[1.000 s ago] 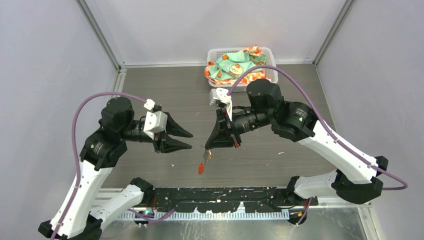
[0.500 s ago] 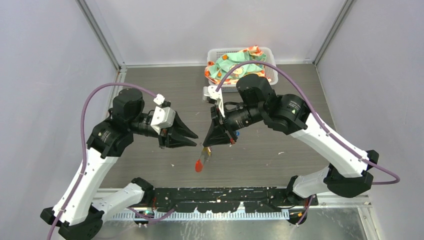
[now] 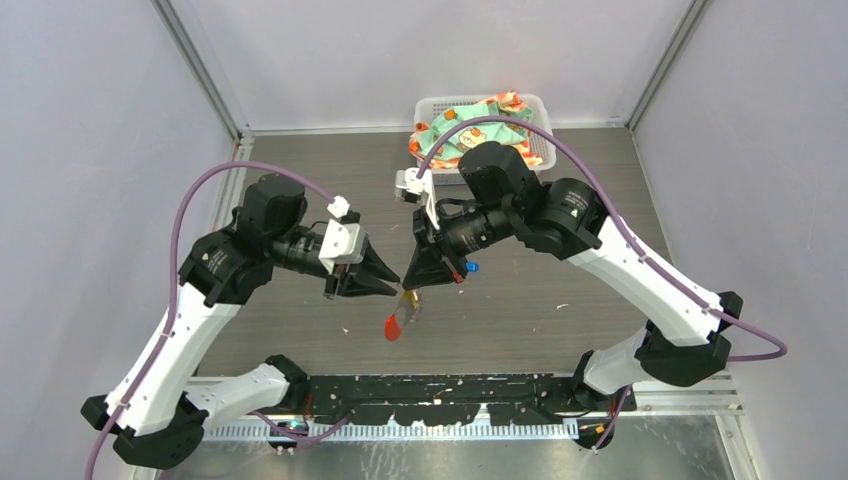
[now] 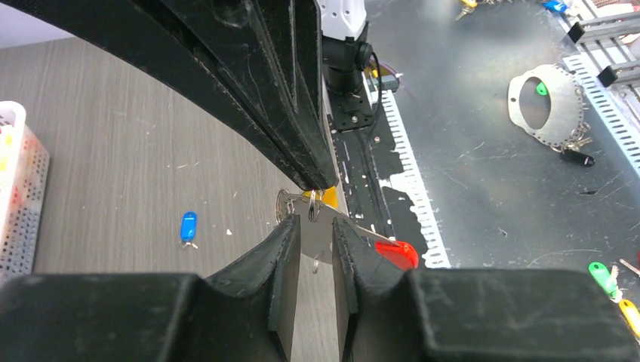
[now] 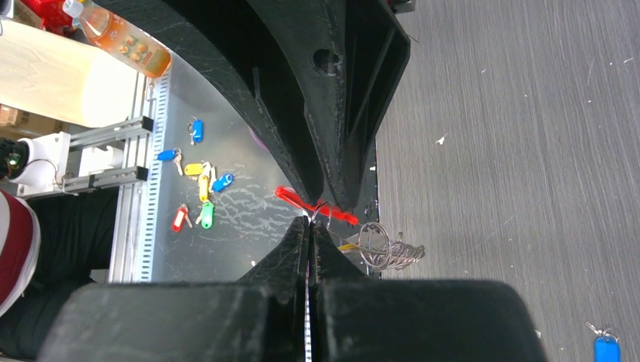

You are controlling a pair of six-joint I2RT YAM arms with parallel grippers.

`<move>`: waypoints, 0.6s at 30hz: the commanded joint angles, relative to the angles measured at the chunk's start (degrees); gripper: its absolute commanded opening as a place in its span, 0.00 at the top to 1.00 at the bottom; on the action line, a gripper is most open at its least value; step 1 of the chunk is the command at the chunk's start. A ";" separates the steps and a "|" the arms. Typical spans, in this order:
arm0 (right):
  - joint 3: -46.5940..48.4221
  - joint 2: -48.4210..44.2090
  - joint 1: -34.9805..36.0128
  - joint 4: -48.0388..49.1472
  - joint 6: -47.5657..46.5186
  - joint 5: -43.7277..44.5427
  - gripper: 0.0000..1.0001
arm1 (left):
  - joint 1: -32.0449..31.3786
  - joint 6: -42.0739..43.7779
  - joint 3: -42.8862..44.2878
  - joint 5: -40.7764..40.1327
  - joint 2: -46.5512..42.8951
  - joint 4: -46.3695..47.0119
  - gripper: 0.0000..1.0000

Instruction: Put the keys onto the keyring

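The keyring hangs above the table's front middle, its red tag (image 3: pixel 392 326) dangling. My right gripper (image 3: pixel 408 287) is shut on the keyring's thin wire at its tips (image 5: pixel 310 219). In the right wrist view the grey ring (image 5: pixel 375 245), its coiled bunch and the red tag (image 5: pixel 317 205) sit just past those tips. A sliver of a yellow key tag (image 4: pixel 327 197) shows beside the ring. My left gripper (image 3: pixel 393 283) faces the right one tip to tip, its jaws a narrow gap apart (image 4: pixel 315 222) with the small ring just beyond. The blue key (image 3: pixel 472 267) lies on the table.
A white basket (image 3: pixel 536 103) holding patterned cloth stands at the back. A black rail (image 3: pixel 440 385) runs along the near edge. Beyond it a metal surface carries several loose tagged keys (image 5: pixel 198 188) and a metal plate with a hole (image 4: pixel 571 105).
Both arms have swung toward each other, bringing the gripper tips almost together. The left jaws have narrowed. The keyring has drifted slightly left with the right gripper.
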 commanded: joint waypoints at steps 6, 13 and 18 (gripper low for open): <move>4.89 1.64 0.09 -1.71 -0.03 -0.10 0.99 | -1.47 2.33 2.81 -2.93 0.35 -0.44 0.82; 5.31 1.96 0.13 -2.17 -0.02 -0.23 0.99 | -2.61 2.91 3.35 -2.99 0.53 -1.41 0.86; 5.43 2.20 0.18 -1.21 0.30 -0.47 0.99 | -4.15 4.35 3.05 -5.26 1.03 -2.37 1.00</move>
